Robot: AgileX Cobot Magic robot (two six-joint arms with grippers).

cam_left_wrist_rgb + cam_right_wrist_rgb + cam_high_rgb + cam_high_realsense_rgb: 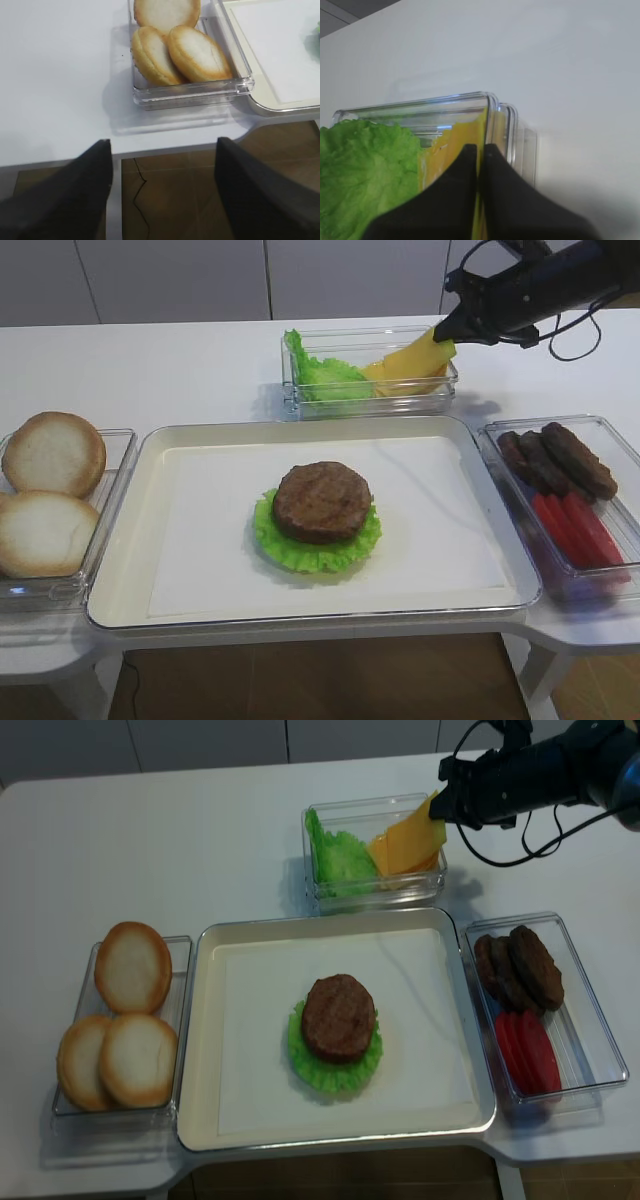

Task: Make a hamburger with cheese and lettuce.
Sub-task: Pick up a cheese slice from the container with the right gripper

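Left pincer: mine; spread wide, hanging off the tabletop's near edge, before the buns.
Hamburger: mid-tray, atop the lettuce.
Right pincer: mine; pinched on one cheese corner.
Cheese: tilted, lower edge inside the far clear box beside green leaves.

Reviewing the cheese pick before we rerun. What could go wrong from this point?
1. The right gripper pinches only the top edge of the cheese; the thin slice may slip out or fold during transfer.
2. The slice is still partly inside the clear container, so it could catch the rim or drag neighbouring slices.
3. It must land flat on the hamburger; a tilted release could slide it onto the tray.
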